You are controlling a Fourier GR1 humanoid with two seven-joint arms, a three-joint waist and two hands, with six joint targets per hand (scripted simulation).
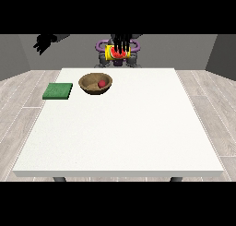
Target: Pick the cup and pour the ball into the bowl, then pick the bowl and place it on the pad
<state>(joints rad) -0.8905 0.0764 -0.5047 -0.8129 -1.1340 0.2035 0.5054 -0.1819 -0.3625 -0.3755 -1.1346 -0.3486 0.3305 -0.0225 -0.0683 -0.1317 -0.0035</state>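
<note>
Cup, yellow with a red patch showing at its lower part, is hanging high above the table's far edge, at about twelve o'clock from the table's middle, lying on its side as far as the view allows. The hand at the view's right is curling its dark fingers down over the cup and holding it. A red ball is sitting inside the brown wooden bowl, toward its right side, so the pour seems done. The bowl is resting on the table at roughly eleven o'clock, with the green pad just beside it at nine o'clock from the bowl, apart from it. What is remaining, by this reading, is parting with the cup, lifting the bowl and setting it on the pad. The hand at the view's left is hovering off beyond the table's far left corner, fingers spread and holding nothing.
</note>
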